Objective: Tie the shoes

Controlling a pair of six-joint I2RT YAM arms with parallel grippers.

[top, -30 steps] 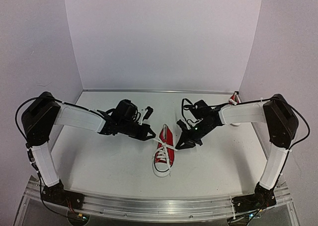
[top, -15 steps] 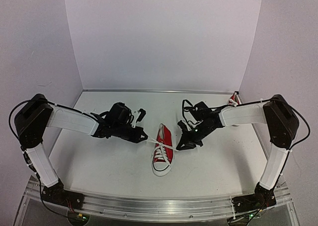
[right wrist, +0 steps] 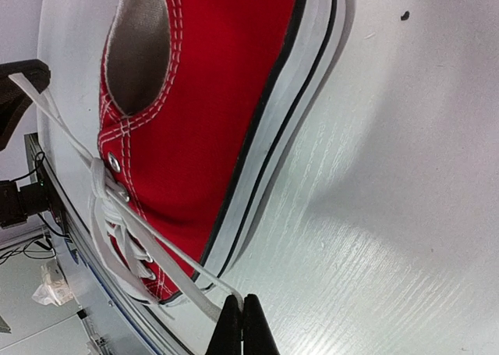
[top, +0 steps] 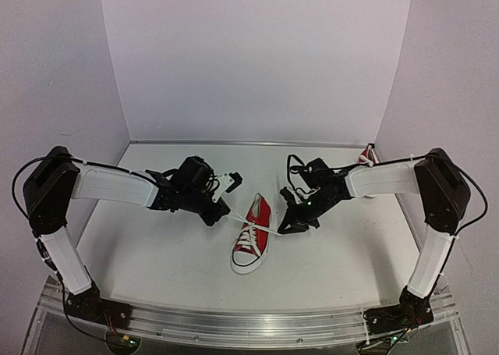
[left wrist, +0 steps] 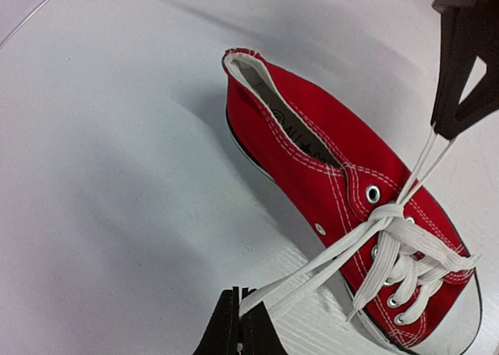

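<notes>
A red sneaker [top: 253,236] with white laces and white sole lies mid-table, toe toward me. It also shows in the left wrist view [left wrist: 343,191] and the right wrist view [right wrist: 210,113]. My left gripper [top: 224,212] is shut on a doubled lace loop [left wrist: 312,273] just left of the shoe. My right gripper [top: 285,227] is shut on the other lace loop [right wrist: 168,253] just right of it. Both loops run taut from a knot [left wrist: 382,214] at the top eyelets. A second red shoe [top: 366,157] lies at the far right, mostly hidden behind my right arm.
White walls close in the table at the back and both sides. The metal rail [top: 249,324] with the arm bases runs along the near edge.
</notes>
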